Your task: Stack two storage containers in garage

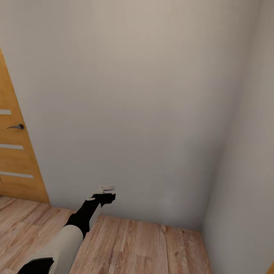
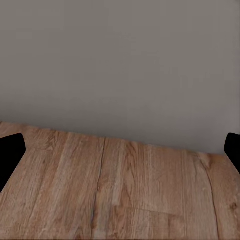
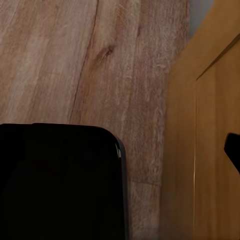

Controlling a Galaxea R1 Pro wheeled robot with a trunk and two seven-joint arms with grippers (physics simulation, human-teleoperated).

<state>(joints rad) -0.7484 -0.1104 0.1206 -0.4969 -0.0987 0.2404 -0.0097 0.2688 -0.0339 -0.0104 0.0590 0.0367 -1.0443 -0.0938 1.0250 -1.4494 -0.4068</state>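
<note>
we face a bare wall corner [image 1: 205, 224], left gripper [image 1: 107, 191] wide and empty, right gripper's spread unclear; next we turn to find the containers.

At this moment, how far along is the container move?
Nothing looks done. The left gripper hangs empty, jaws apart, over wood plank floor facing a bare wall, with a wooden door at the left. The right gripper is over planks beside a wooden panel, nothing between its fingers. Both containers remain to carry and stack.
</note>
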